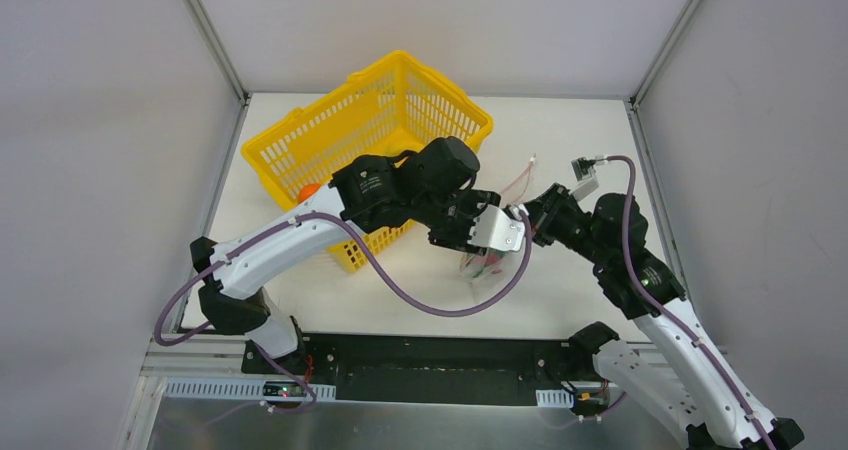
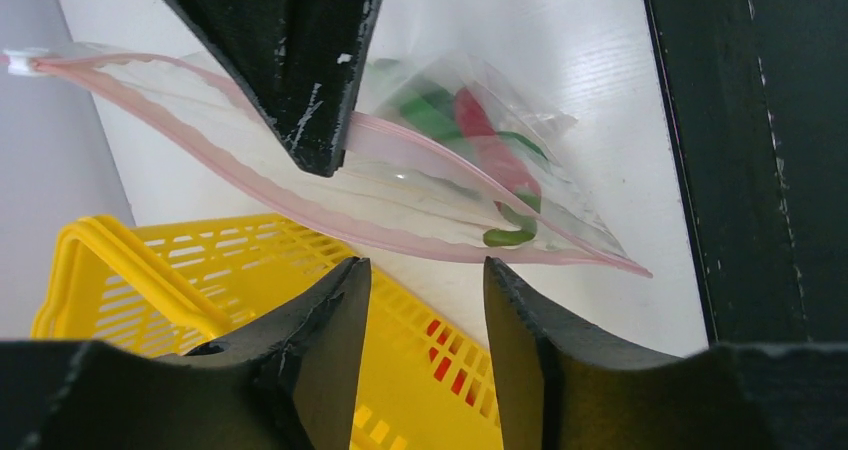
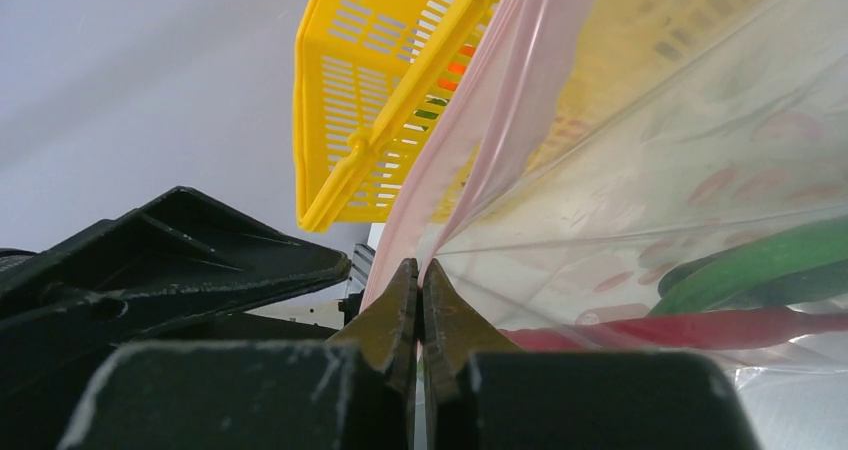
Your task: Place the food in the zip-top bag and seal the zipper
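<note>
The flat clear plastic bag printed with pink dots (image 2: 215, 120) hangs in the air between the two grippers. Its thin pink zipper strip (image 2: 300, 208) is its long axis; in the left wrist view it runs aslant from upper left to lower right. The two pink lips stand apart along most of that length, so the mouth gapes. Inside, toward the end far from the slider, lie long green toy peppers (image 2: 430, 115) and a red toy chili (image 2: 490, 140), lengthwise along the bag. The right gripper (image 3: 418, 280) has its fingers pressed together on the pink strip, and the bag spreads away to the right of its fingertips. The left gripper (image 2: 425, 268) is spread wide with nothing between its fingers; the zipper edge passes just beyond their tips, and whether it touches them cannot be told. Both wrist views show that pinch close up. Only the left wrist view shows the whole strip. The top view has the bag mostly hidden under the left wrist — a little of it shows below both grippers. To the left gripper's far side stands the yellow slotted plastic basket (image 1: 300, 145) on the white table (image 1: 580, 140), an orange round fruit (image 1: 309, 190) in it.
</note>
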